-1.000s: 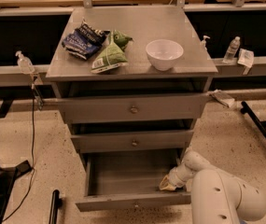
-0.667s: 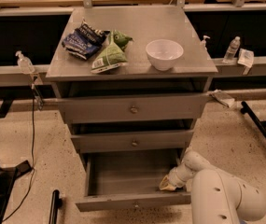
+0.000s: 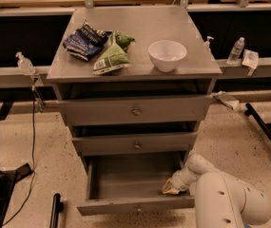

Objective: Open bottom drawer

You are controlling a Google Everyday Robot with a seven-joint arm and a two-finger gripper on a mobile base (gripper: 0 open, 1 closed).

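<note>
Bottom drawer (image 3: 130, 179) sits at the foot of the cabinet (image 3: 135, 27), pulled well out past the middle drawer (image 3: 106, 144), its bed bare and in plain sight; the gripper (image 3: 174, 187) is down inside the bottom drawer at its right end, just behind the front panel; arm (image 3: 230, 201) curls in from the drawer's right; gripper open or closed, I cannot tell; the panel runs left to right, knob (image 3: 137, 208) at its middle, left of the gripper; the drawer slides toward the camera, so any further pull goes straight out from the cabinet; by my reading, the job looks all but done
</note>
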